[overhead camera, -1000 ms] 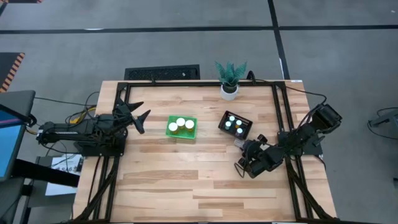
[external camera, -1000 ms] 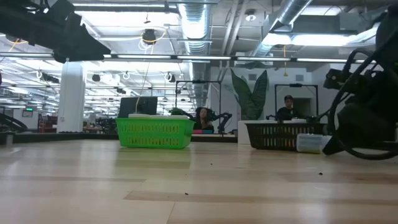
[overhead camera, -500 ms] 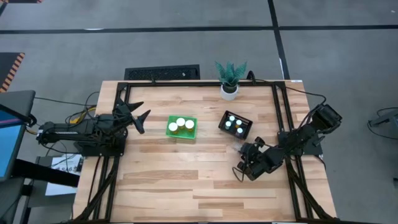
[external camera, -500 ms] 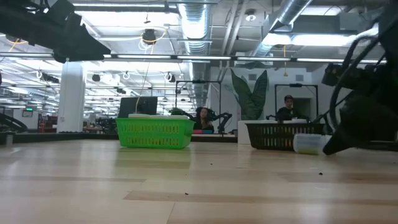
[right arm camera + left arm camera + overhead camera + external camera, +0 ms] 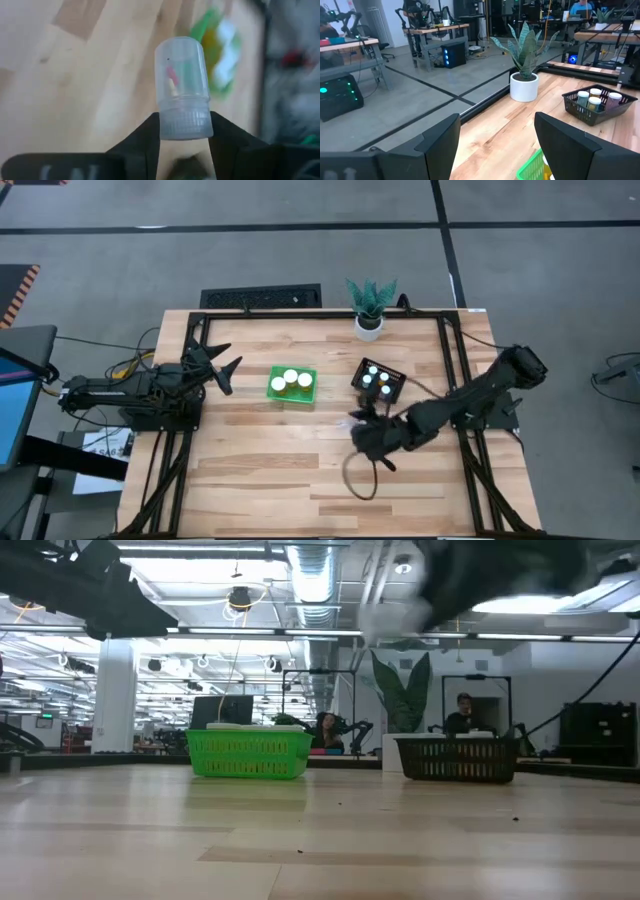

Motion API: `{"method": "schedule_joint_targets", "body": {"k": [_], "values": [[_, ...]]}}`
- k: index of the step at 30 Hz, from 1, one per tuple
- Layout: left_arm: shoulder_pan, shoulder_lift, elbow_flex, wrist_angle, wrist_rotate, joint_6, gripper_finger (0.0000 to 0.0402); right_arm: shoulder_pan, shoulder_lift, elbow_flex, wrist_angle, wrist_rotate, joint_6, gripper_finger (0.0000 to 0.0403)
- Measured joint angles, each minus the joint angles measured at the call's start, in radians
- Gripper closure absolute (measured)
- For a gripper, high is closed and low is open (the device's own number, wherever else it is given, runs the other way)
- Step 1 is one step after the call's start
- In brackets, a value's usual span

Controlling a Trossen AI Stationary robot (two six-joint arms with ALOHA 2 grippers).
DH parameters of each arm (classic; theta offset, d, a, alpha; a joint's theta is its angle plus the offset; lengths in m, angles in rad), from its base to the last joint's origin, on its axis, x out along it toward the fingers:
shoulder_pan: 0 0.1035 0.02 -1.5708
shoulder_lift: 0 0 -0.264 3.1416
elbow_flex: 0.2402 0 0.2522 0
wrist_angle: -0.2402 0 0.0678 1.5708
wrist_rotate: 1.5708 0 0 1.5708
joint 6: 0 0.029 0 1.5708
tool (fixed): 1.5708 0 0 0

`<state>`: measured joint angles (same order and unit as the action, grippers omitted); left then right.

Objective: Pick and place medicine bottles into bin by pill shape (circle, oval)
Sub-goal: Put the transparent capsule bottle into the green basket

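Pale wooden planks make up the tabletop (image 5: 300, 470), ringed by a black frame, with a grey floor around it and a wide workshop hall visible beyond in the low view. A white pot with a green spiky plant (image 5: 369, 323) stands at the far edge, out of the working area.

Two bins sit near the middle so that either arm can reach them: a green slatted plastic basket (image 5: 292, 387) with three white-capped medicine bottles (image 5: 291, 379) inside, and a black slatted plastic basket (image 5: 378, 381) with more capped bottles in it, which fits the sorting by pill shape.

The right hand (image 5: 183, 145) is out over the planks, just in front of the black basket, its two dark fingers clamped on the ribbed cap end of a small clear plastic medicine bottle (image 5: 182, 90). Gripping at the cap leaves the see-through body free, so the contents show: a few small pink and pale pieces, rather elongated, though their exact shape is hard to tell. The bottle is held in the air, off the wood, and the green basket lies ahead of it.

The left hand (image 5: 222, 368) waits at the tabletop's left side, fingers spread wide, holding nothing.
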<state>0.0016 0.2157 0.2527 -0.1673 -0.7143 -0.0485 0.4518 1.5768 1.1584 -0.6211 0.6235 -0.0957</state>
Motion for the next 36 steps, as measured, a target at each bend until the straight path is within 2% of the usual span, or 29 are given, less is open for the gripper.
{"method": "schedule_joint_targets", "body": {"k": [4, 12, 16, 20, 25, 31, 36], "values": [[0.0, 0.0, 0.0, 0.0, 0.0, 0.0, 0.015, -0.069, -0.001, 0.11, 0.034, 0.025, -0.415, 0.0258], [0.0, 0.0, 0.0, 0.0, 0.0, 0.0, 0.015, -0.172, 0.02, 0.159, 0.037, 0.067, -0.891, 0.026], [0.0, 0.0, 0.0, 0.0, -0.001, 0.0, 0.015, -0.18, 0.095, 0.156, 0.047, 0.166, -1.188, 0.0251], [0.0, 0.0, 0.0, 0.0, -0.008, 0.0, 0.015, -0.193, 0.197, 0.157, 0.105, 0.27, -1.419, 0.0257], [0.0, 0.0, 0.0, 0.0, -0.009, 0.0, 0.015, -0.22, 0.302, 0.223, 0.139, 0.398, -1.481, 0.0263], [0.0, 0.0, 0.0, 0.0, -0.027, 0.007, 0.015, -0.252, 0.382, 0.307, 0.164, 0.402, -1.493, 0.025], [0.0, 0.0, 0.0, 0.0, -0.032, 0.011, 0.015, -0.252, 0.457, 0.376, 0.183, 0.378, -1.534, 0.0257]]}}
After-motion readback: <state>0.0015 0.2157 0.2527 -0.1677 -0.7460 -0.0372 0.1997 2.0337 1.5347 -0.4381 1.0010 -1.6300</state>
